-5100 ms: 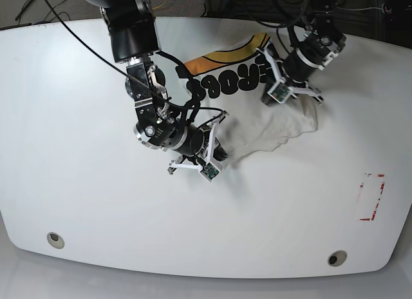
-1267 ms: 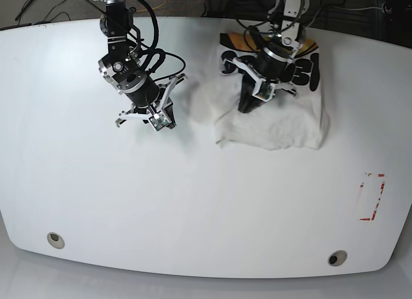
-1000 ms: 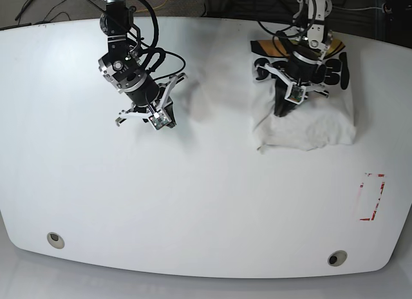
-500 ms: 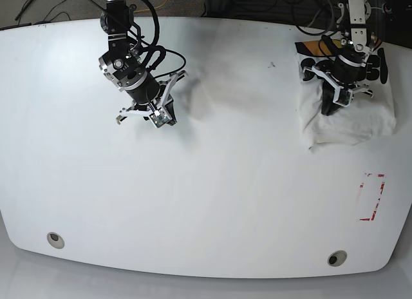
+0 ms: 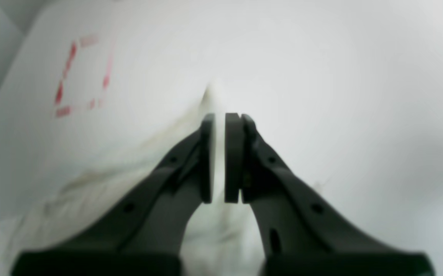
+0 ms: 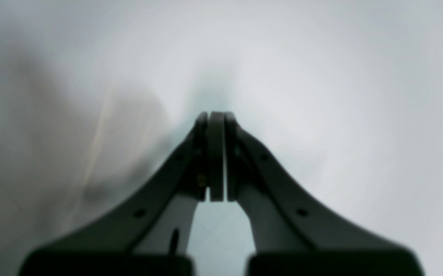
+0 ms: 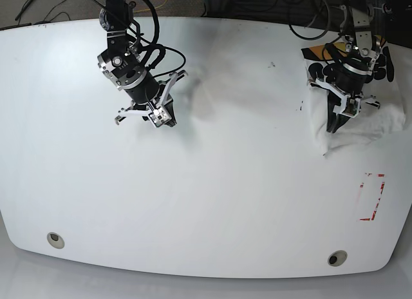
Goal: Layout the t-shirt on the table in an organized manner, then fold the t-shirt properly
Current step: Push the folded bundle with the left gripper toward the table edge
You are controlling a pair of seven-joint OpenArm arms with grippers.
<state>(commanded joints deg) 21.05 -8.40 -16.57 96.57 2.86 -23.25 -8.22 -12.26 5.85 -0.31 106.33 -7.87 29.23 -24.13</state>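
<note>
- My left gripper (image 7: 336,122) sits at the far right of the table (image 7: 212,202) in the base view, low over the shirt (image 7: 380,128).
- In the left wrist view my left fingers (image 5: 233,157) stand nearly together, with a thin pale strip in the narrow slot between them. It looks like a fold of shirt (image 5: 102,191) cloth pinched there, though the view is blurred.
- The shirt lies bunched near the right edge, well away from the middle. Black letters and a bit of orange-yellow show at its far end, and plain cloth spreads toward the near side.
- The red tape mark (image 7: 372,197) lies on the table nearer the front edge than the shirt, apart from it. In the left wrist view the mark (image 5: 81,74) shows at upper left, beyond the cloth.
- My right gripper (image 7: 162,120) is over the bare left half of the table, well apart from the shirt.
- In the right wrist view my right fingers (image 6: 217,153) are pressed flat together with nothing between them, only white table (image 6: 340,96) below.
- Two metal holes (image 7: 55,240) sit near the front edge, one at each side.
</note>
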